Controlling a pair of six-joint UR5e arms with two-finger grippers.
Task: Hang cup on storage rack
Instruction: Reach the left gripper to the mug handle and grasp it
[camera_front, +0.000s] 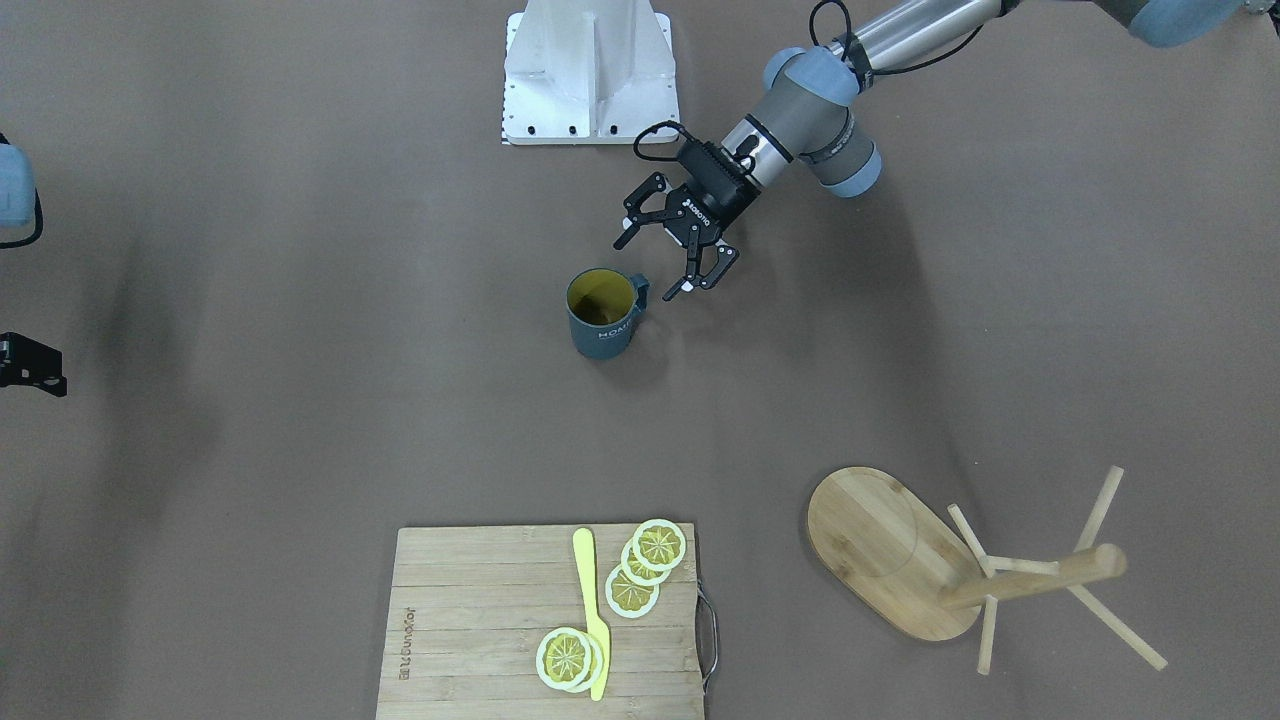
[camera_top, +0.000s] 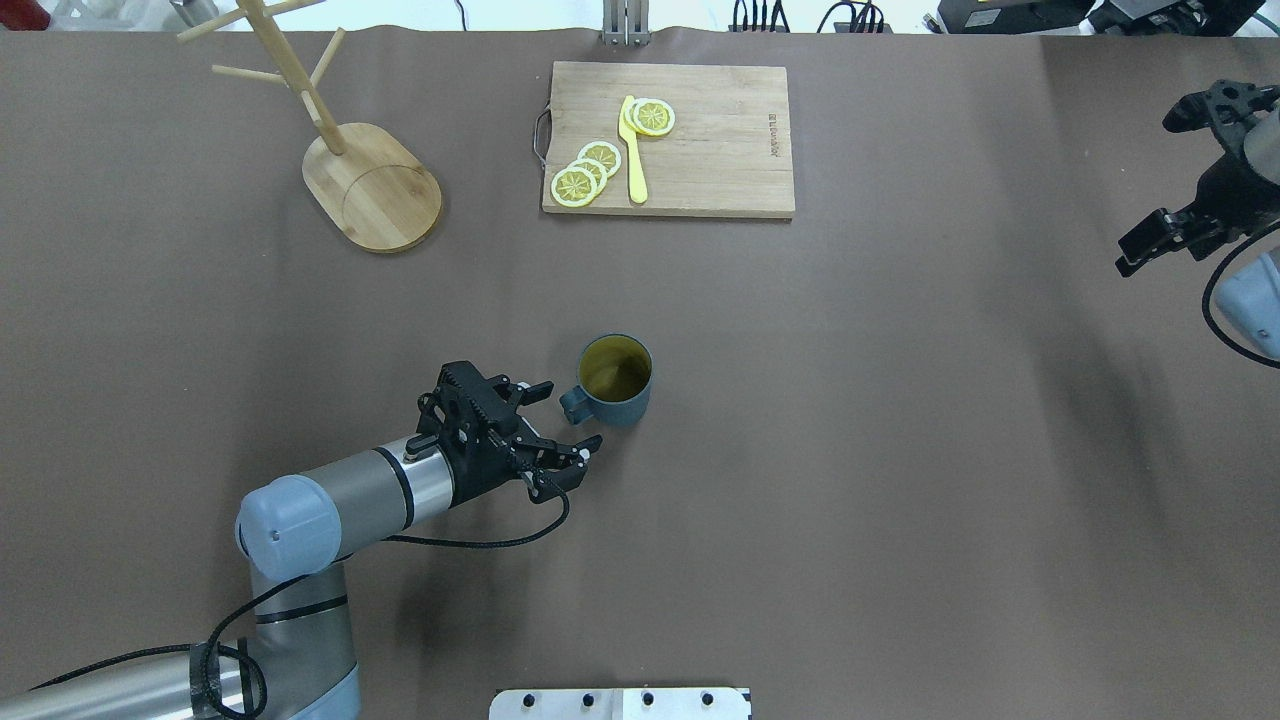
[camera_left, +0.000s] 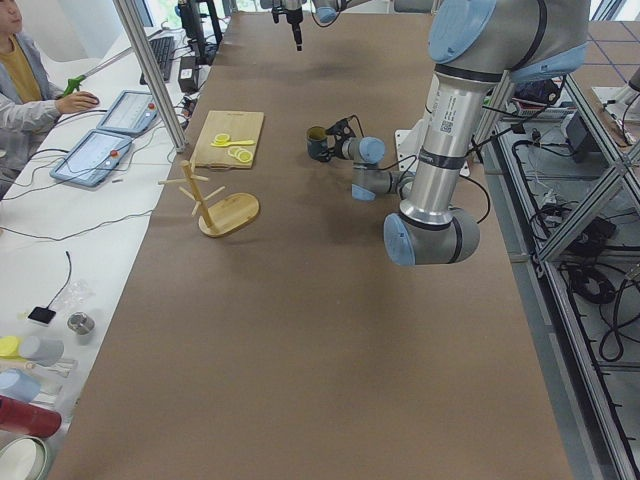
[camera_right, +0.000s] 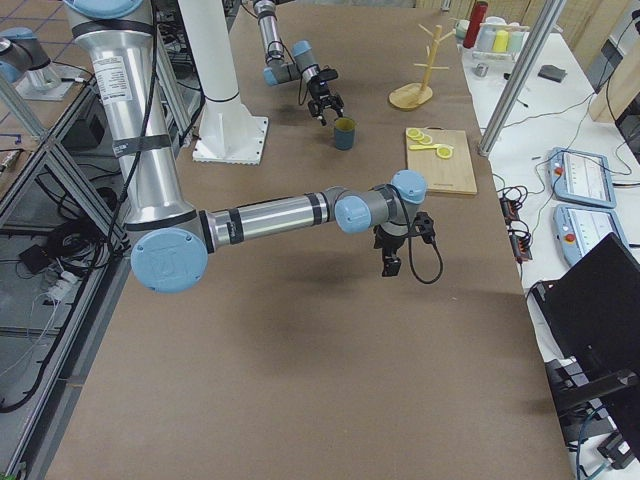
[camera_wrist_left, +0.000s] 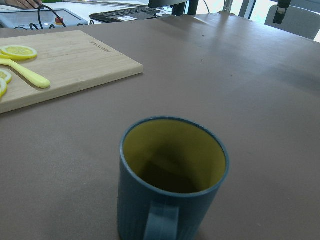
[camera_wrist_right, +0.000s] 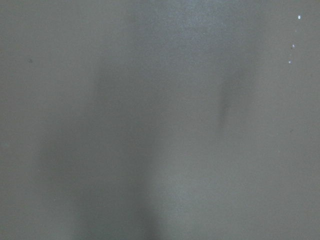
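On your brown desk (camera_top: 900, 450), a bamboo cutting board (camera_top: 720, 150) at your edge, metal handle (camera_top: 540, 135) on one short end, a yellow plastic knife (camera_top: 634, 160) lying on it, lemon slices (camera_top: 575, 185) overlapping either side of the knife, a white mounting plate (camera_top: 620, 703) opposite you.

I see a slate-blue cup (camera_front: 604, 335) with a yellow-olive inside and white lettering. There's also a pale bamboo rack (camera_front: 880, 545), 5 yellow-and-white lemon slices (camera_front: 631, 590), a yellow knife (camera_front: 596, 625), a slatted light-wood board (camera_front: 470, 620) and a brown table (camera_front: 300, 400).
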